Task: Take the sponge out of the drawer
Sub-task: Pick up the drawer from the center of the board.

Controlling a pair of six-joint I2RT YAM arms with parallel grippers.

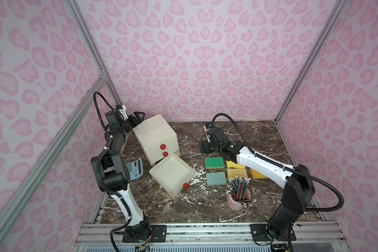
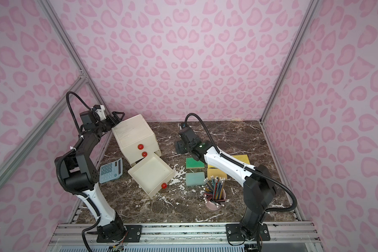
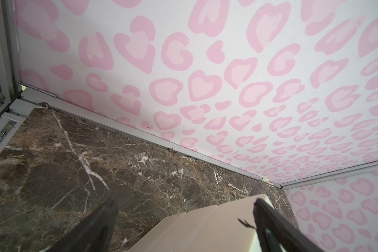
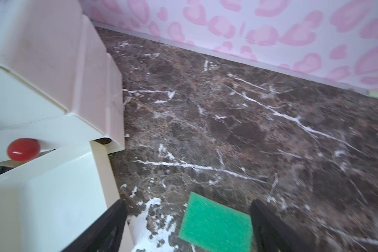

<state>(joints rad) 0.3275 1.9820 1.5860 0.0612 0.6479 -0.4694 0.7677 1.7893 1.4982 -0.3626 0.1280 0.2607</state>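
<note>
- On the left half of the dark brown, white-veined marble tabletop (image 1: pixel 260 139): boxy drawer unit (image 1: pixel 153 133) of smooth cream plastic, set at an angle.
- Lowest drawer (image 1: pixel 172 174) pulled out toward the near side; shallow square tray, bare floor showing, round glossy red knob (image 1: pixel 185 186) on its front.
- Right of that tray, outside it, flat on the marble: green sponge (image 1: pixel 214 162), rectangular, coarse face up.
- Nearer: rounded teal sponge (image 1: pixel 215 179); further right, porous yellow sponges (image 1: pixel 237 173), partly under the right arm.
- Right gripper (image 1: pixel 202 147) just beyond the green sponge, black fingers spread wide, empty.
- Left gripper (image 1: pixel 138 117) at the unit's far-left top corner, jaws wide, holding nothing.
- Near right: pink cup (image 1: pixel 236 201) bristling with pencils (image 1: pixel 240 187).
- Left of the unit: grey-blue calculator (image 1: pixel 135 169).
- All around: matte walls (image 1: pixel 183 54) printed with pink leopard spots, aluminium struts (image 1: pixel 87 37) at the corners.
</note>
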